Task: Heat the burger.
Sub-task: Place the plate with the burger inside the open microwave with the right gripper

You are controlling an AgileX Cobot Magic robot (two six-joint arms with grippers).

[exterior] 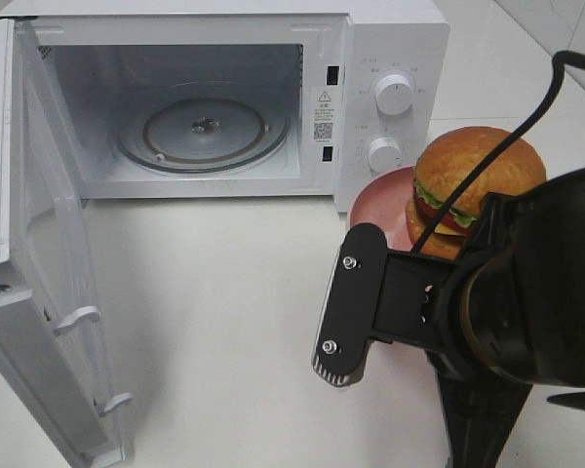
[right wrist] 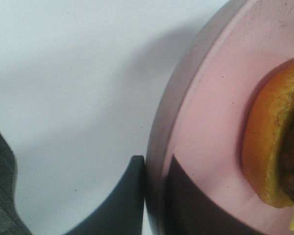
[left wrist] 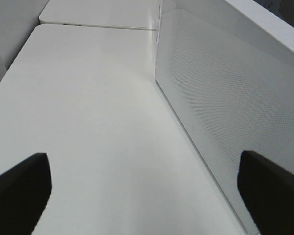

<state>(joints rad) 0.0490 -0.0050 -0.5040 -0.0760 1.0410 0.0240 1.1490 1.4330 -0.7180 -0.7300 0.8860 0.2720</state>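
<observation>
The burger (exterior: 478, 180) sits on a pink plate (exterior: 380, 200) held above the white surface (exterior: 224, 312), at about 3 o'clock from the microwave (exterior: 224, 97) and just beside its two dials (exterior: 393, 95). In the right wrist view, the right jaws are closed on the plate's rim, one inside it and one outside, clear of the bun. The right arm (exterior: 526, 292) covers the plate's 6 o'clock side. The microwave door (exterior: 29, 292) stands swung wide at 9 o'clock, showing the bare glass turntable (exterior: 203, 127). The left jaws are spread wide, gripping nothing, near that door.
</observation>
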